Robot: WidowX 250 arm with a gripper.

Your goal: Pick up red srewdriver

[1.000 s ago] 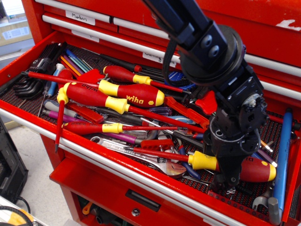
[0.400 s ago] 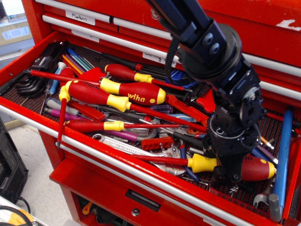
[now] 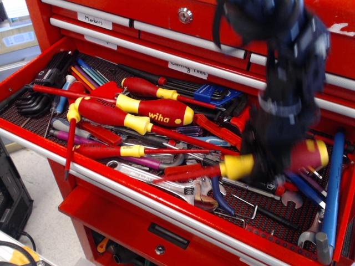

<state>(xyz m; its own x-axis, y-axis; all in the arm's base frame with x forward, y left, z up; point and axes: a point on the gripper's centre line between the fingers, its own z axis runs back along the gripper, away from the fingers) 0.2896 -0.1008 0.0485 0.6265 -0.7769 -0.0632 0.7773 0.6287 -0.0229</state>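
The red srewdriver (image 3: 237, 165) has a fat red handle, a yellow collar, a yellow butt end at the right and a thick red shaft pointing left. It hangs tilted above the tools in the open drawer (image 3: 83, 169), butt end higher. My gripper (image 3: 272, 163), dark and motion-blurred, comes down from the top right and is shut on the middle of its handle, hiding that part.
Two more red-and-yellow screwdrivers lie at the drawer's left: a long one (image 3: 108, 112) and a "wiha" one (image 3: 161, 111). Slim red screwdrivers, wrenches (image 3: 166, 183) and hex keys (image 3: 33, 102) fill the drawer. A long blue tool (image 3: 334, 183) lies at the right. Closed drawers stand behind.
My gripper has risen with the red srewdriver in it. The screwdriver has left the drawer floor and its butt end has tilted upward. The arm has swung up and right.
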